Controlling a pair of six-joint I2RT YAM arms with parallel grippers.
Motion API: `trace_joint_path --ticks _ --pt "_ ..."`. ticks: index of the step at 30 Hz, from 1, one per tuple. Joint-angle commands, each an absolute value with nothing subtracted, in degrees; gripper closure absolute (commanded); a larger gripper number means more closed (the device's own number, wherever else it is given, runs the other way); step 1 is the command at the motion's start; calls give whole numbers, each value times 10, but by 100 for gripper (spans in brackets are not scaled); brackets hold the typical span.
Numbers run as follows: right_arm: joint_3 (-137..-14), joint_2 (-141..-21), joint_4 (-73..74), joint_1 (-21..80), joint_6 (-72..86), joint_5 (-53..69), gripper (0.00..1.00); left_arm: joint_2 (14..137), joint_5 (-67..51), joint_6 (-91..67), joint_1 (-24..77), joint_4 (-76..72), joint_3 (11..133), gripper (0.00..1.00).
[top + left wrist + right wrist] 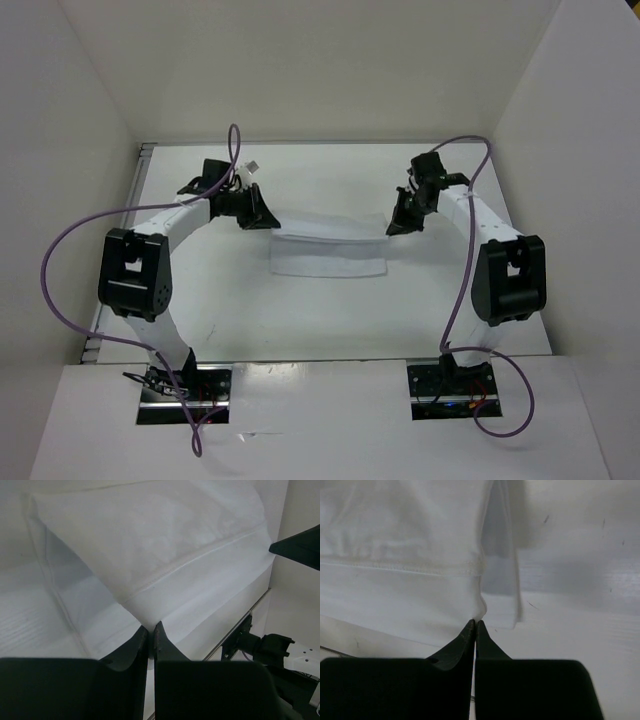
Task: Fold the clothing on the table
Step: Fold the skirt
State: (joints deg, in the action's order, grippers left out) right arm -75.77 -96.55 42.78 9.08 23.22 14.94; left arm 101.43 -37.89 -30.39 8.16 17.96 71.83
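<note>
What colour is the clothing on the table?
Plain white clothing, nearly matching the table; clearest in the left wrist view.

White arms, blk joints — purple cables.

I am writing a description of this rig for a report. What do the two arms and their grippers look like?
The left arm and the right arm have white links and boxy black joint housings. A purple cable loops along each. The left gripper and the right gripper are black, each with two flat fingers tapering to a point.
</note>
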Motion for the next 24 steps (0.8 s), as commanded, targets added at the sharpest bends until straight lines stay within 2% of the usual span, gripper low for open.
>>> trace_joint_path --ticks 1,12,24 --pt "-730 -925 483 99 243 106 100 984 -374 -303 82 179 690 92" --pt "-688 -930 540 110 237 60 100 953 -330 -272 92 255 644 92" --pt "-667 -949 570 199 270 24 100 964 -309 -250 134 293 603 94"
